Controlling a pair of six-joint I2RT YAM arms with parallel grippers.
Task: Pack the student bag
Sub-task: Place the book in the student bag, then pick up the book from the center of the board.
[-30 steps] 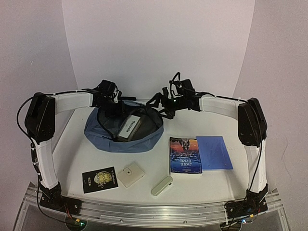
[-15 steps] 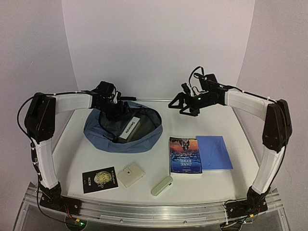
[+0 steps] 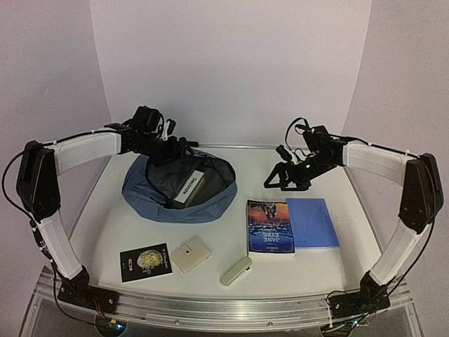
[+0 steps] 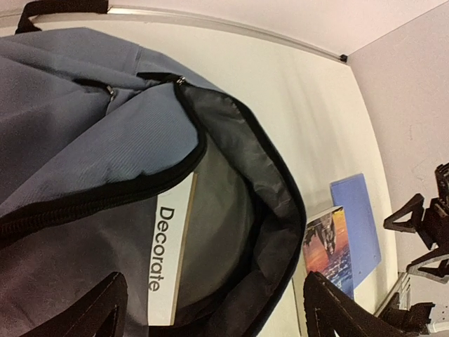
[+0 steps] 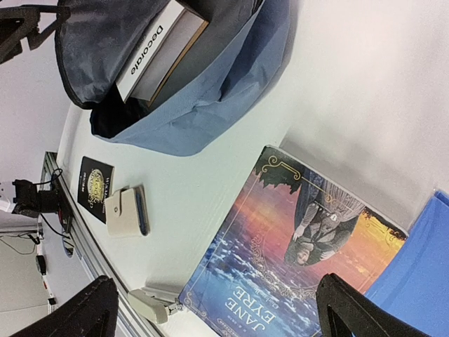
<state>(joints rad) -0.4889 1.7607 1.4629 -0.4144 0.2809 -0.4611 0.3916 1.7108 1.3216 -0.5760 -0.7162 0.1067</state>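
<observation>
Left pincer [image 3: 179, 149] is hanging wide open, gripping nothing, over the far rim of the student bag [image 3: 151, 198], which is lying unzipped on the surface [image 3: 105, 225] (white "Decorate" book [image 3: 189, 184] inside). Right pincer [image 3: 286, 181] is hovering fully spread, empty, near the Jane Eyre book [image 3: 269, 226].

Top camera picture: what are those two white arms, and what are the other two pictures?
Those are two robot arms bolted at the near edge of the table, seen from above. The other two pictures come from cameras on each wrist, looking past that arm's own fingers. The left gripper hovers open above the open student bag, which holds a book marked Decorate. The right gripper is open near a Jane Eyre book and a blue notebook. A black booklet, a cream case and a pale green case lie nearby. Nothing is held.
</observation>
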